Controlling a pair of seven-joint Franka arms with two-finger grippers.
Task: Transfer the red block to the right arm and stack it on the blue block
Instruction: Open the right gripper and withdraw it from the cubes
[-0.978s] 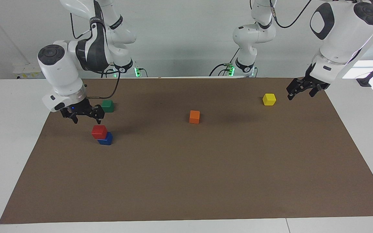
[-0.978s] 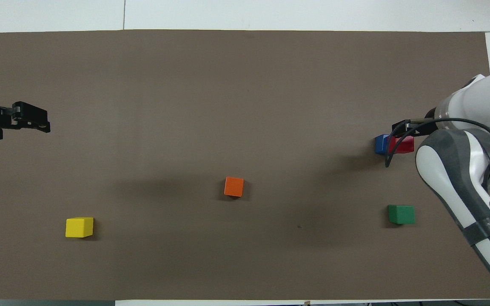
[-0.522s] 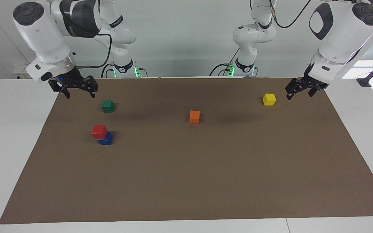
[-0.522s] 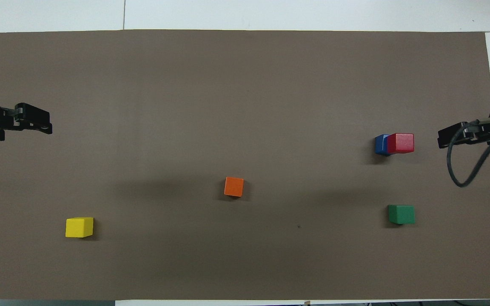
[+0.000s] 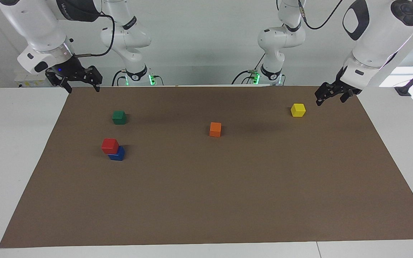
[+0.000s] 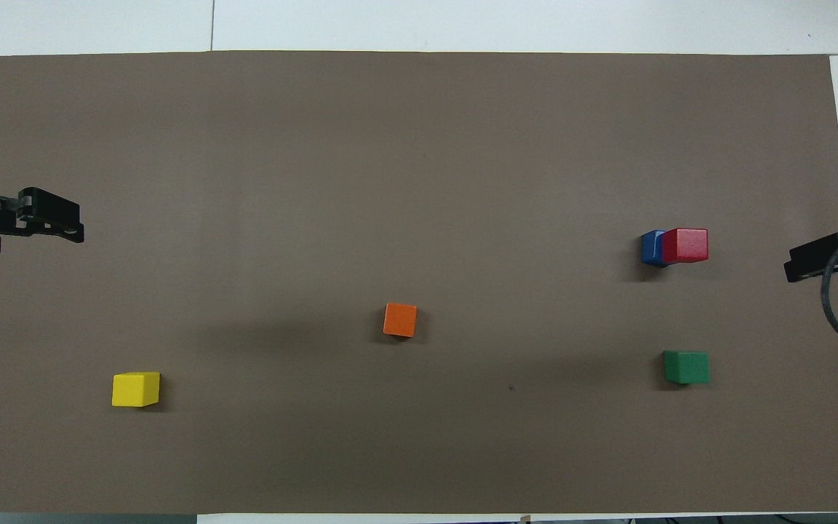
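Observation:
The red block (image 5: 110,145) sits on top of the blue block (image 5: 117,154), a little off centre, toward the right arm's end of the mat; the pair also shows in the overhead view, red (image 6: 687,245) over blue (image 6: 652,247). My right gripper (image 5: 82,88), with its blue light, is open and empty, raised over the mat's side edge, well apart from the stack; it shows at the overhead view's edge (image 6: 819,266). My left gripper (image 5: 330,99) is open and empty, waiting in the air beside the yellow cube, and also shows in the overhead view (image 6: 55,224).
A green cube (image 5: 119,117) lies nearer to the robots than the stack. An orange cube (image 5: 215,129) lies mid-table. A yellow cube (image 5: 298,110) lies toward the left arm's end. All rest on a brown mat (image 5: 228,200).
My right gripper has risen from just above the stack and drawn back to the mat's side edge, empty. The red block stays on the blue block. The left arm has barely moved.

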